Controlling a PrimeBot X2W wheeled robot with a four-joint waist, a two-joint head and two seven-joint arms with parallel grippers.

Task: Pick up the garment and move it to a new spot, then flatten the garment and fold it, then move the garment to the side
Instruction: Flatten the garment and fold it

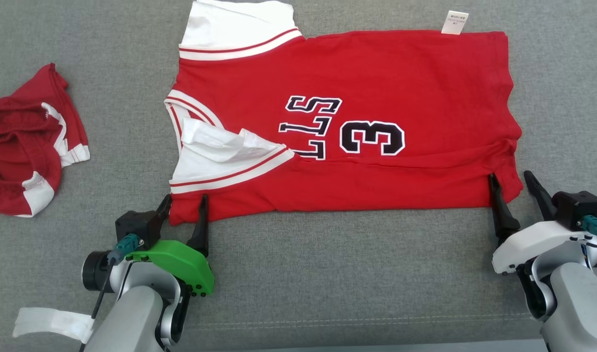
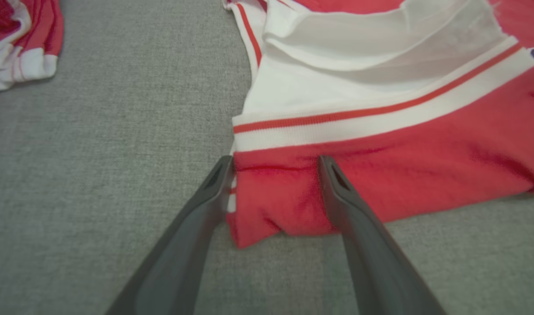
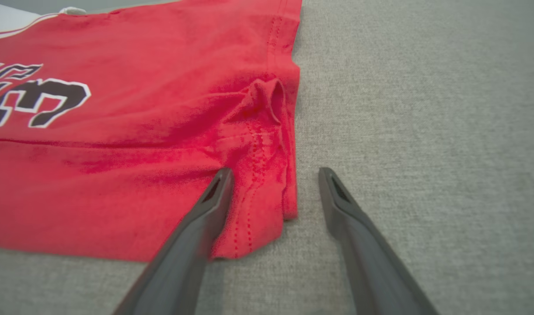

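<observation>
**Left gripper [image 1: 186, 199] and right gripper [image 1: 510, 176] gape at the garment's [image 1: 347, 146] near corners**

Both stand wide and empty. Left fingers [image 1: 201, 225] straddle the near left corner under the white trim [image 1: 230, 176]; the right pair brackets the puckered near right hem corner. Spread sideways on grey cloth [image 1: 327, 274], neck left, the garment looks light, soft and limp, likely to sag, so pinching both layers at the stitched corners seems safest. Farther, a white label [image 1: 454, 22] juts from its far edge; crumpled red shorts [image 1: 29, 146] lie well left.
</observation>
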